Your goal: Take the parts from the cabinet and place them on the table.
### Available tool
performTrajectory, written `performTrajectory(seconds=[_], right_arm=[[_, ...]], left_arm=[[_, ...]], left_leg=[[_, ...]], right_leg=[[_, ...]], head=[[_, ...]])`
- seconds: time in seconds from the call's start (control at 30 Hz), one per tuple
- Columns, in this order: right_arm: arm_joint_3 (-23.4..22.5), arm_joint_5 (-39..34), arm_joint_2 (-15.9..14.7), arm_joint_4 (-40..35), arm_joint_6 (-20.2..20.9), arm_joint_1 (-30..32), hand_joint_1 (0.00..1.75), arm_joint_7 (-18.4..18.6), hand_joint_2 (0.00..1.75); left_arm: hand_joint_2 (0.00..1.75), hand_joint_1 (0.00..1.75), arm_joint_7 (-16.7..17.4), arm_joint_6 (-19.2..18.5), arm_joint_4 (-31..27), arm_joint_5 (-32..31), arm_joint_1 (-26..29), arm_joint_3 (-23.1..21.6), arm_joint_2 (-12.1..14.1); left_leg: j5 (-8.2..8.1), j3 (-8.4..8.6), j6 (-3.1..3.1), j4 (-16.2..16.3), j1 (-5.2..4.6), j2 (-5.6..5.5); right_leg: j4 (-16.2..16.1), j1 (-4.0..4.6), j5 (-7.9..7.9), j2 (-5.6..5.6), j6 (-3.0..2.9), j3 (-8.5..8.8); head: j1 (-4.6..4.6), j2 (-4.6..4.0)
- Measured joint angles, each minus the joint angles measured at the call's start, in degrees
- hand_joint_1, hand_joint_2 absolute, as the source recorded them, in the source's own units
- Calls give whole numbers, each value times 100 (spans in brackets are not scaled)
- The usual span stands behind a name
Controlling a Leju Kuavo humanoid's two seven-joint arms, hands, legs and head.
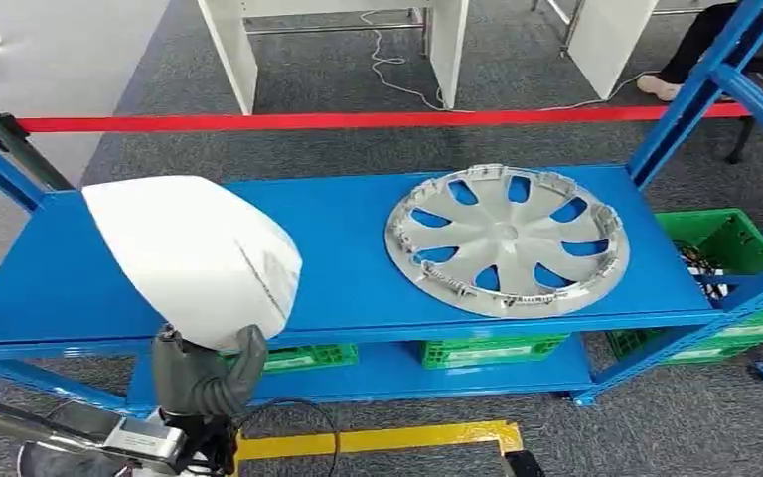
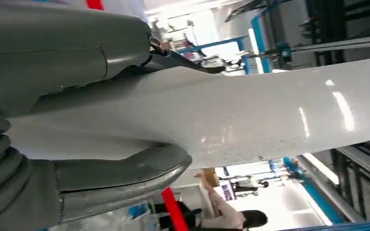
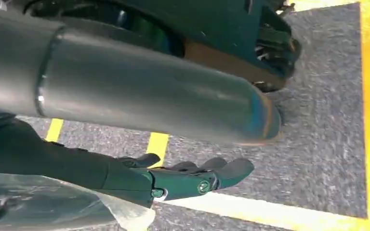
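My left hand (image 1: 207, 376) grips the lower edge of a large glossy white shell-shaped part (image 1: 194, 256), lifted in front of the left half of the blue shelf (image 1: 348, 248). In the left wrist view the thick grey thumb (image 2: 125, 171) clamps the white part (image 2: 250, 115) from one side, with the hand's body on the other. A silver wheel cover (image 1: 507, 241) lies flat on the right half of the shelf. My right hand (image 3: 192, 178) hangs over grey carpet, fingers stretched out and holding nothing.
Green crates (image 1: 487, 350) sit on the lower shelf, and another green crate (image 1: 725, 248) stands at the right. Blue uprights (image 1: 695, 94) frame the rack. A red barrier tape (image 1: 358, 120) runs behind it. Yellow floor lines (image 1: 378, 437) lie near my feet.
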Motion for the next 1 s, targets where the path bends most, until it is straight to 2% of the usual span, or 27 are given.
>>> performTrajectory(seconds=[0.03,0.1,0.13,0.2,0.27,0.3,0.33,0.37,0.4,0.43,0.47,0.5,0.53,0.57,0.6,0.63,0.67,0.7,0.73,0.77,0.8,0.83,0.87,0.9,0.93,0.97,1.0], right_arm=[[0,9,0,0,-11,-3,0,9,0],[0,22,7,0,-24,-13,0,22,0],[0,28,9,0,-31,-15,0,22,0],[0,72,9,0,-48,-22,0,44,0],[2,122,13,0,-59,-23,0,66,0],[2,125,13,2,-83,-23,0,74,0],[2,133,13,2,-107,-27,0,74,0],[2,138,13,2,-116,-27,0,74,0],[2,149,13,2,-122,-30,0,74,0],[2,164,13,2,-125,-35,0,74,0],[2,168,13,2,-131,-38,0,90,0],[4,177,13,2,-146,-39,0,98,0],[4,192,13,2,-162,-39,0,105,0],[4,210,13,2,-168,-43,0,107,0],[4,232,13,0,-177,-57,0,107,0],[4,236,15,0,-181,-83,0,109,0],[7,236,15,0,-181,-106,0,116,0],[4,236,15,0,-184,-125,0,116,0],[4,236,13,0,-192,-120,0,114,0],[4,236,13,0,-210,-121,0,116,0],[4,240,13,0,-221,-112,0,116,0],[4,243,13,0,-232,-119,0,109,0],[7,260,13,0,-232,-120,0,107,0],[7,271,15,0,-236,-126,0,107,0],[7,271,15,0,-238,-128,0,107,0],[7,273,15,0,-240,-127,0,107,0],[7,277,15,0,-245,-125,0,107,0]], left_arm=[[175,175,-13,-15,0,7,24,-7,0],[175,175,-24,-31,0,20,31,-42,-7],[175,175,-31,-35,0,28,21,-70,-9],[175,175,-70,-46,0,26,50,-105,-9],[175,175,-83,-50,0,35,67,-107,-9],[175,175,-92,-50,0,35,60,-116,-17],[175,175,-96,-50,0,37,58,-120,-24],[175,175,-107,-50,0,50,63,-125,-31],[175,175,-111,-50,0,68,76,-127,-37],[175,175,-116,-50,0,103,82,-131,-37],[175,175,-118,-50,0,111,82,-133,-37],[175,175,-120,-50,0,109,85,-136,-37],[175,175,-120,-50,0,111,87,-142,-37],[175,175,-122,-50,0,111,88,-144,-37],[175,175,-129,-50,0,111,89,-146,-37],[175,175,-133,-50,0,111,87,-147,-39],[175,175,-140,-50,-2,113,83,-147,-39],[175,175,-146,-50,-2,111,83,-151,-39],[175,175,-155,-50,-2,111,85,-158,-39],[175,175,-155,-50,-2,111,89,-166,-37],[175,175,-166,-50,-2,111,95,-175,-31],[175,175,-168,-50,-2,118,101,-188,-24],[175,175,-170,-52,-2,120,104,-199,-15],[175,175,-175,-55,-2,120,104,-217,-13],[175,175,-177,-55,-2,122,106,-234,-7],[175,175,-179,-57,-2,122,109,-240,-2],[175,175,-177,-57,-2,122,109,-247,4]], left_leg=[[153,270,29,-367,-3,0],[482,992,122,-1442,-27,1],[394,1183,167,-1805,-55,5],[489,1114,180,-1776,-81,5],[565,1088,243,-1775,-102,7],[668,1050,286,-1851,-43,44],[731,981,331,-1857,-51,50],[778,904,364,-1855,-44,53],[837,827,363,-1850,-45,54],[894,749,364,-1843,-48,57],[950,661,358,-1830,-47,59],[1003,575,352,-1815,-45,60],[1055,489,337,-1797,-42,61],[1096,419,318,-1778,-37,60],[1134,383,287,-1746,-28,55],[1161,327,252,-1707,-40,51],[1190,286,220,-1660,-58,50],[1247,269,188,-1656,-64,55],[1296,262,170,-1666,-54,57],[1337,260,132,-1675,-47,51],[1304,221,99,-1651,-34,33],[1071,180,60,-1553,-21,35],[721,117,32,-1290,-17,35],[336,22,6,-839,-15,35],[66,-63,-8,-387,-14,35],[-28,-93,-12,-40,-13,34],[74,-56,-6,88,-14,35]], right_leg=[[7,13,40,-1,3,-56],[9,26,111,2,24,-120],[14,45,149,2,62,-145],[19,30,220,-8,130,-168],[-9,12,298,-7,207,-165],[36,-10,236,18,232,-223],[186,5,-47,26,257,-311],[511,-1,-395,25,278,-425],[936,-10,-735,24,295,-514],[1324,-12,-956,24,314,-585],[1619,-11,-1006,24,327,-612],[1700,-15,-875,22,337,-545],[1535,-26,-635,23,349,-343],[1193,-38,-423,22,355,-66],[675,-53,-303,23,362,306],[169,-64,-444,31,370,621],[-167,-25,-546,60,334,871],[-221,-30,-593,77,282,874],[-203,-15,-584,83,267,774],[-190,-3,-560,79,227,752],[-211,-33,-504,43,145,703],[-210,-31,-455,24,79,650],[-209,-27,-399,16,27,589],[-204,-21,-338,7,10,528],[-196,-14,-276,1,7,500],[-177,-4,-211,-9,4,413],[-154,4,-158,-18,5,322]], head=[[2,0],[2,0],[4,0],[2,0],[7,0],[2,0],[18,0],[35,0],[42,0],[28,0],[41,0],[37,0],[37,0],[37,0],[39,0],[42,0],[50,0],[35,0],[44,0],[42,0],[53,0],[30,0],[22,0],[17,0],[13,0],[18,0],[13,0]])
